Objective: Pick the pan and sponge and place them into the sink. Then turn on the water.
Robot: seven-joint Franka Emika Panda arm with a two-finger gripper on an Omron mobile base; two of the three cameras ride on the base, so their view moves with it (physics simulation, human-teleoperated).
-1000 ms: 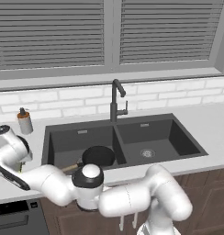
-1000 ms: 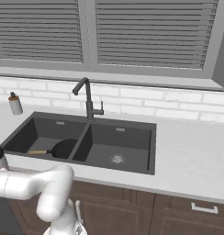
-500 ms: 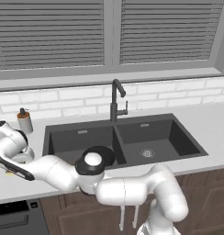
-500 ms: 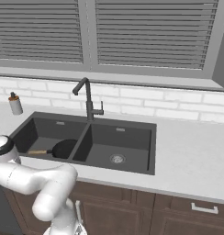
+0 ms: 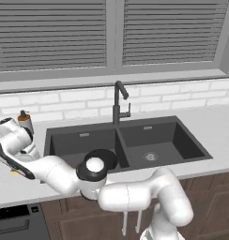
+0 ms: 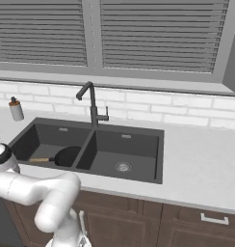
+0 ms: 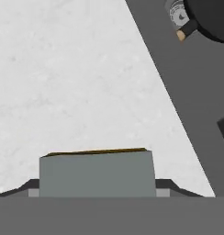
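The pan [image 6: 66, 156] lies in the left basin of the sink [image 6: 138, 176], its wooden handle pointing away from the divider toward the basin's outer wall; in the hand view the pan [image 7: 210, 18] appears at the upper right with the round drain just beside its handle root. This part of the task is judged complete. The sponge [image 7: 97, 173] is held above the light worktop [image 7: 63, 82], outside the sink and just beside its left rim, grey-green face toward the camera with a thin yellow edge showing along its far side. The pincer [image 7: 97, 190] sits at the sponge, one dark fingertip visible on each side of the block; the jaws appear drawn in against its two sides, so the pincer is judged to be pinching the sponge, although the actual contact faces are hidden. In the left base view the arm reaches far to the left over the worktop, with a small yellow patch at the hand. The sponge is lifted clear of the worktop as far as the views allow. No blue stream leaves the faucet [image 6: 92, 103]. Remaining steps, as judged: transfer the sponge into the sink, release it, then operate the faucet.
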